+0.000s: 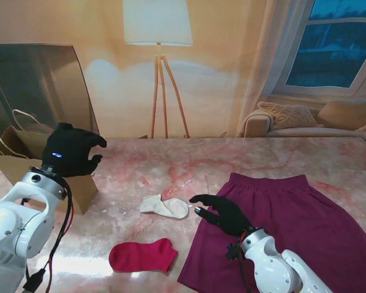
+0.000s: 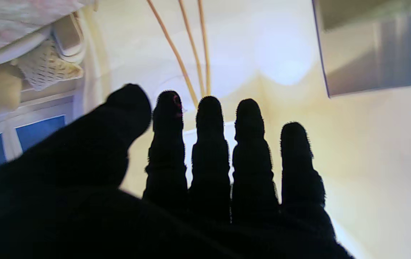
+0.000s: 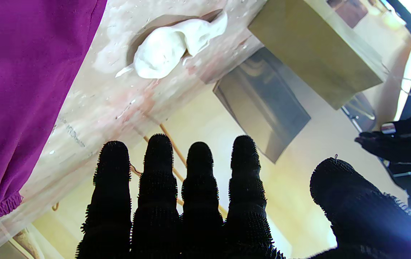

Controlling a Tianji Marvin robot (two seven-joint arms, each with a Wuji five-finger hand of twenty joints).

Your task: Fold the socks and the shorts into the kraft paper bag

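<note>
A kraft paper bag (image 1: 24, 160) stands open at the table's left edge, and its side shows in the right wrist view as the bag (image 3: 316, 54). My left hand (image 1: 70, 151) hovers beside the bag's mouth, fingers apart and empty; its fingers (image 2: 209, 144) point at the far wall. A white sock (image 1: 166, 206) lies crumpled mid-table, also visible as the sock (image 3: 169, 46). A red sock (image 1: 143, 256) lies nearer to me. Purple shorts (image 1: 287, 232) are spread flat on the right, seen too as the shorts (image 3: 22, 79). My right hand (image 1: 224, 212) is open over the shorts' left edge, fingers toward the white sock.
The marble table (image 1: 189, 165) runs to a far edge before a wall backdrop with a floor lamp (image 1: 161, 73). A dark panel (image 1: 36, 85) stands behind the bag. A sofa (image 1: 311, 119) lies beyond the far right corner.
</note>
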